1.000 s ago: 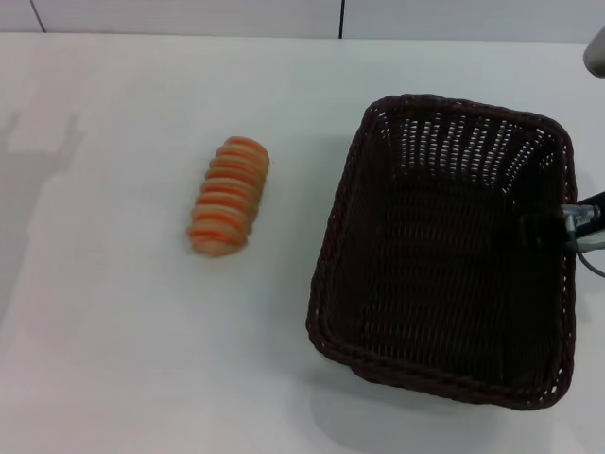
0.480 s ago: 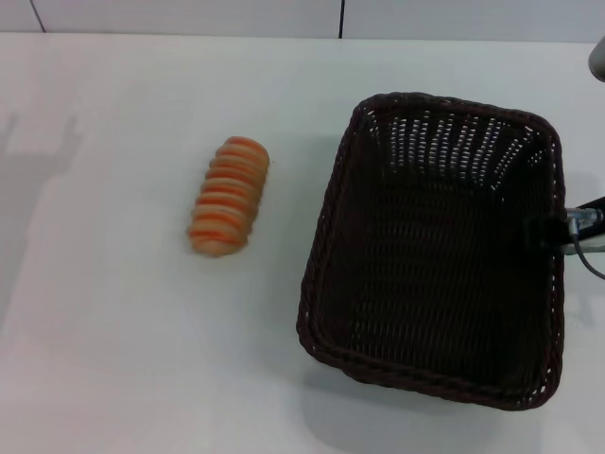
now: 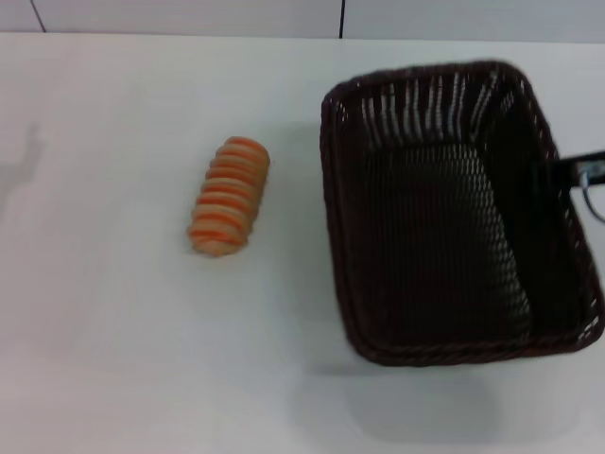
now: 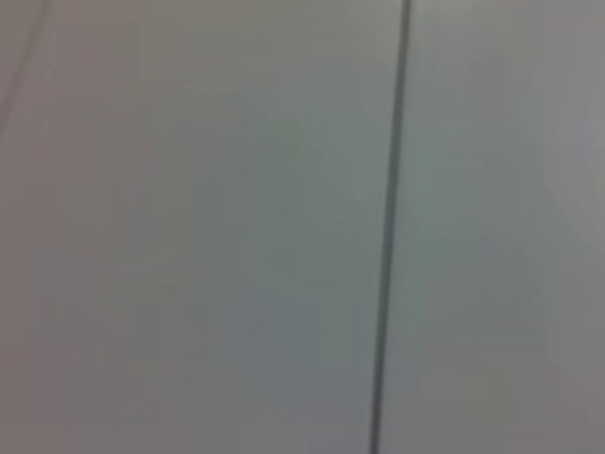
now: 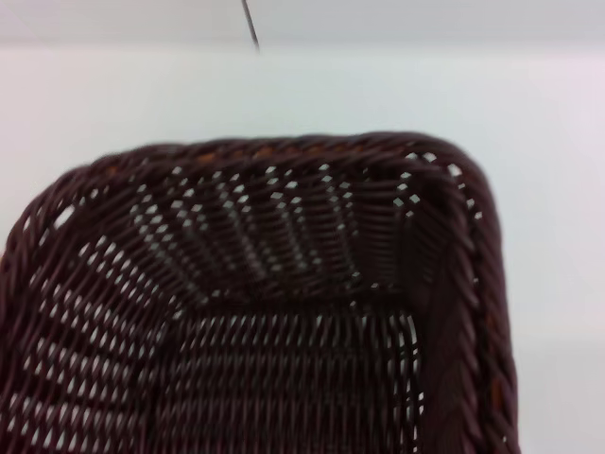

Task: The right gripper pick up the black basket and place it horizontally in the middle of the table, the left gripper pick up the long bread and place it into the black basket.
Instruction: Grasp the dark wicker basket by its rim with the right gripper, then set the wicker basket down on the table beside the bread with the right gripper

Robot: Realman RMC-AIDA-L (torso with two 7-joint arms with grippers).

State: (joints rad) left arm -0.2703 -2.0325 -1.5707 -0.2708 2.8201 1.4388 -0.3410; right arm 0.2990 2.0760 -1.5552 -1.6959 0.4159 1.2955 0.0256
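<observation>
The black basket (image 3: 333,218) hangs tilted above the white table (image 3: 113,340) at the right, casting a shadow below its near edge. My right gripper (image 3: 558,174) is shut on the basket's right rim, with only its black fingers showing at the frame edge. The right wrist view looks into the empty basket (image 5: 274,236). The long bread (image 3: 229,196), striped orange and tan, lies on the table left of the basket and apart from it. My left gripper is out of view; its wrist view shows only a pale surface with a dark seam (image 4: 388,236).
A wall with a dark vertical seam (image 3: 341,17) runs along the table's far edge. Open tabletop lies around the bread and along the near edge.
The basket has risen and swung in my right gripper, its far end moving toward the back of the table and its left side shifting. The bread has not moved.
</observation>
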